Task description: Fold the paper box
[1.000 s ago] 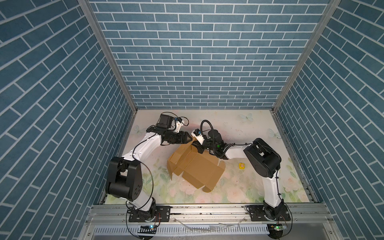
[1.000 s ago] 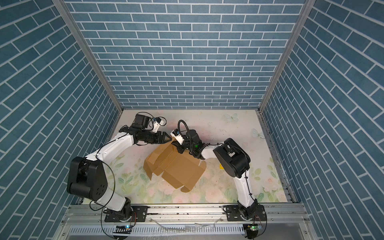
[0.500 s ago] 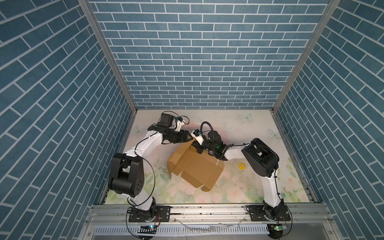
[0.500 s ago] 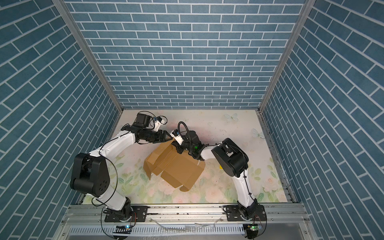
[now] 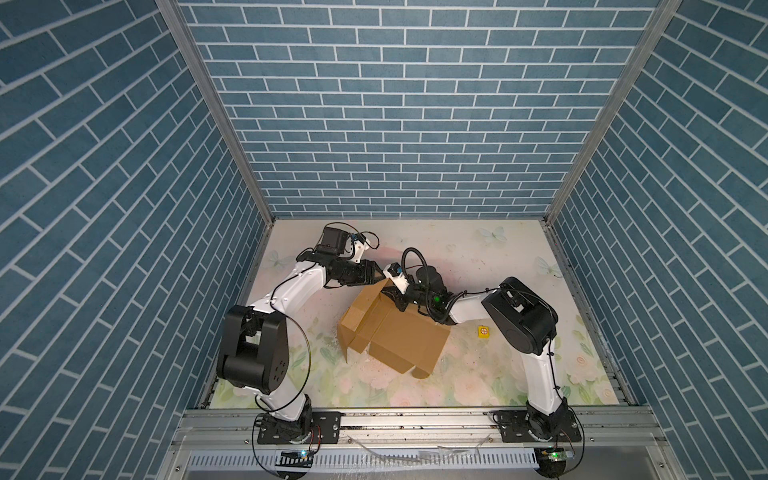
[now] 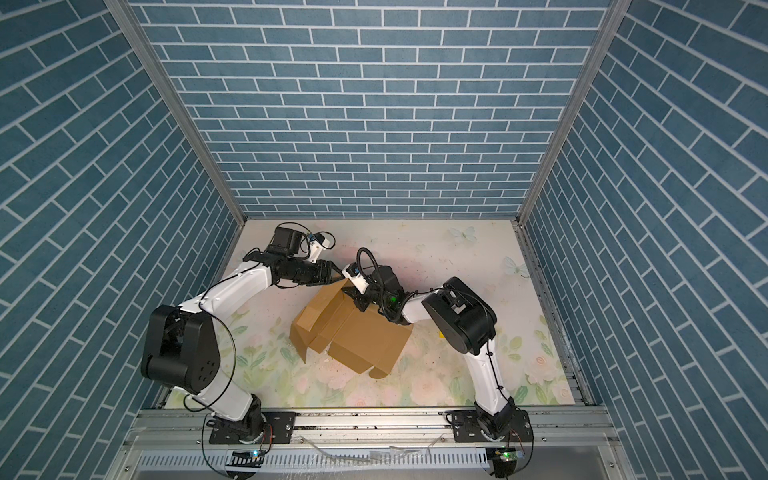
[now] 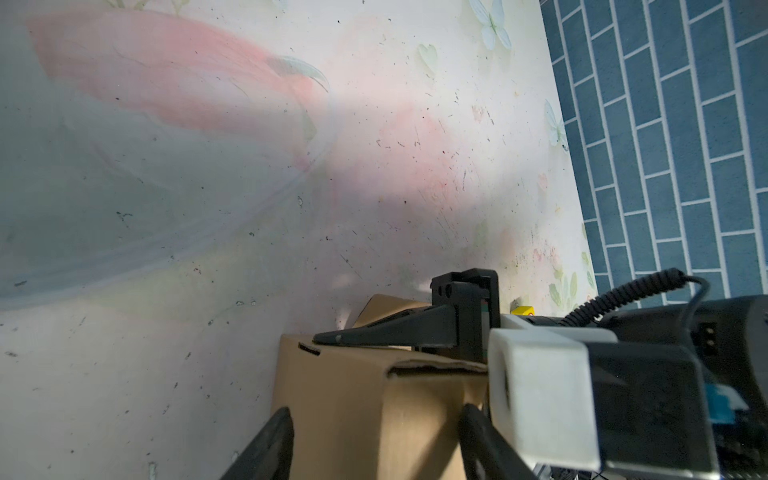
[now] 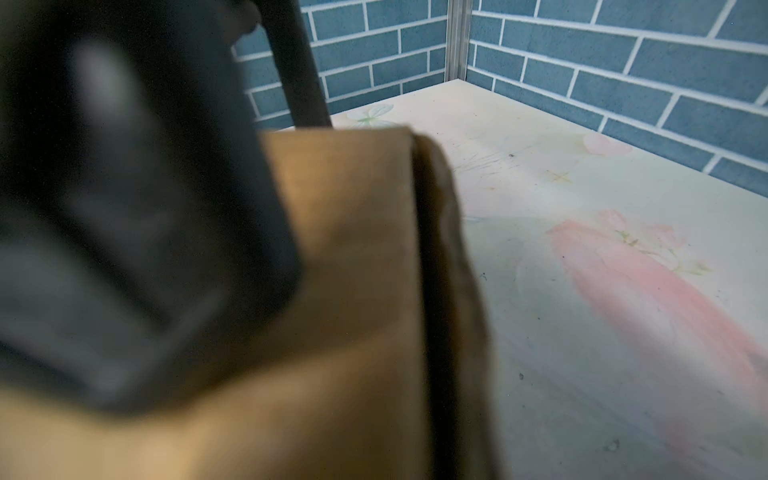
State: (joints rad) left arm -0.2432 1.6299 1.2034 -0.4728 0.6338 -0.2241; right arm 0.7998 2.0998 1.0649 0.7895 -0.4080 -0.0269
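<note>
Paper box [image 5: 409, 338]: plain brown cardboard, partly folded (flaps raised at one end), is laid askew on the floral tabletop [image 5: 478, 386].

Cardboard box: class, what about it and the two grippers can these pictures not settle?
Right gripper: whether it pinches the cardboard box; its own camera covers it in both top views; the right wrist view is blurred.
Left gripper: fingers cut off by the left wrist view's edge.
Box interior: partly hidden by the right gripper.
Yellow cube: mostly hidden behind the right gripper in the left wrist view.
</note>
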